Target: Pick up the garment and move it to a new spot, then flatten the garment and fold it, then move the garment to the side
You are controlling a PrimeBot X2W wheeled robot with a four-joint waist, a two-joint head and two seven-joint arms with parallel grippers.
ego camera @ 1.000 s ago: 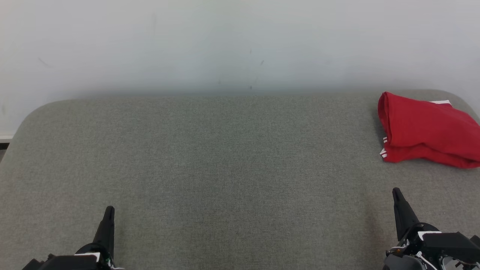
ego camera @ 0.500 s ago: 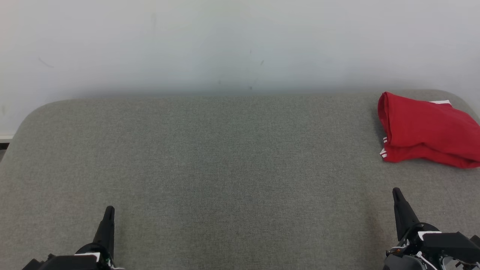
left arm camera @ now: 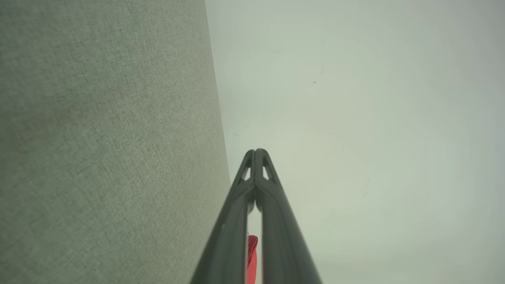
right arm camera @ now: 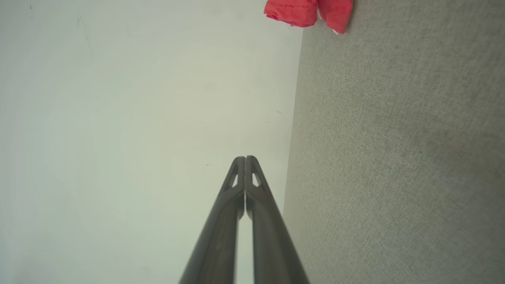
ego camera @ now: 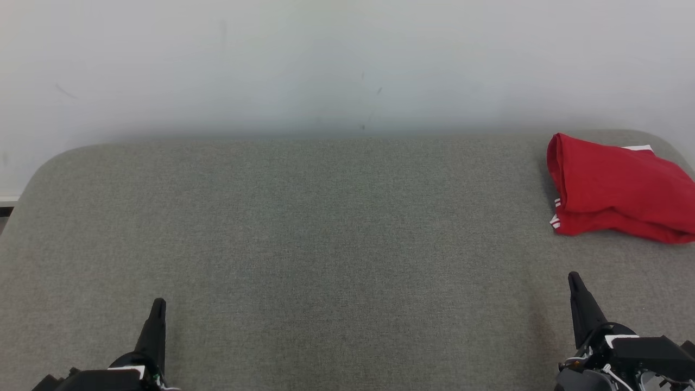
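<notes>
Nearest, at the lower left of the head view, the left gripper [ego camera: 157,305] is seen with its two dark fingers pressed together into one point — nothing is held between them. At the lower right the right gripper [ego camera: 573,278] is likewise closed tight and empty. In each wrist view the fingertips are shown meeting, with only a narrow slit left lower down between the shafts. Both grippers are poised over the near part of a grey fabric-covered surface [ego camera: 336,239] with rounded far corners; whether it is touched cannot be told. Farther back, at the far right corner of that surface, the red garment [ego camera: 613,187] is laid in a folded bundle, small white stripes shown at its near left corner — it is cut off by the right border of the view. It is touched by neither gripper, the right one being the nearer. Behind the surface a pale wall [ego camera: 347,65] is seen, marked by a few faint dark specks.
</notes>
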